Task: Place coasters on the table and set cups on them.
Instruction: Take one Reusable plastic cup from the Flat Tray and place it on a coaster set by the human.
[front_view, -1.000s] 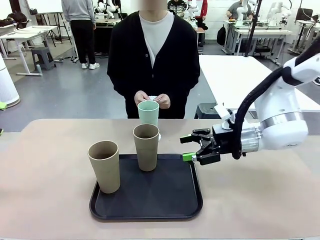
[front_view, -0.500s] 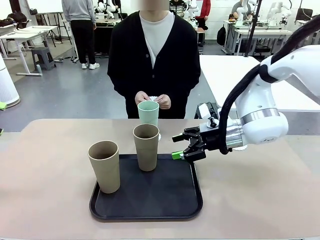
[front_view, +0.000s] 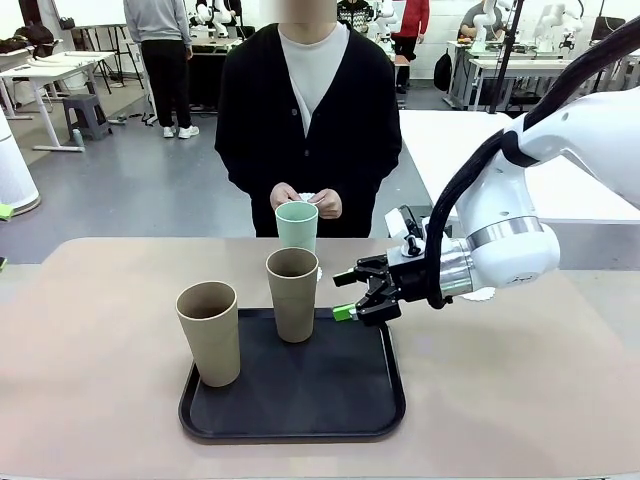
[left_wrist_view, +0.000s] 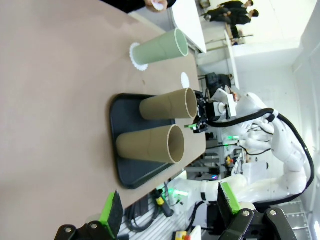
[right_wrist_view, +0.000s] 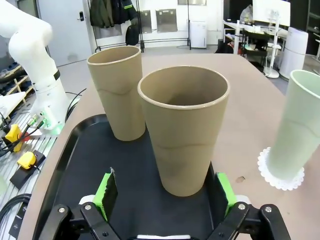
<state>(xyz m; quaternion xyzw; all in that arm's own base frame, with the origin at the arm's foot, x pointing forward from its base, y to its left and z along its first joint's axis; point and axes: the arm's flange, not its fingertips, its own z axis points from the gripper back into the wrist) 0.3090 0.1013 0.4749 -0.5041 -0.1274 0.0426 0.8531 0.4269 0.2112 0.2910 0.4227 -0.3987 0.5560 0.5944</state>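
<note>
Fingers (right_wrist_view: 106, 194) level, spread toward tan cup (right_wrist_view: 184, 131)

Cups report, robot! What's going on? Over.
Left gripper open. Right gripper open, beside rear tan cup on black tray. Mint green cup on coaster. Nothing in between.

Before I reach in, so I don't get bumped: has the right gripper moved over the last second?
Yes. The right gripper has moved left, closer to the tan cup at the tray's back edge.
</note>
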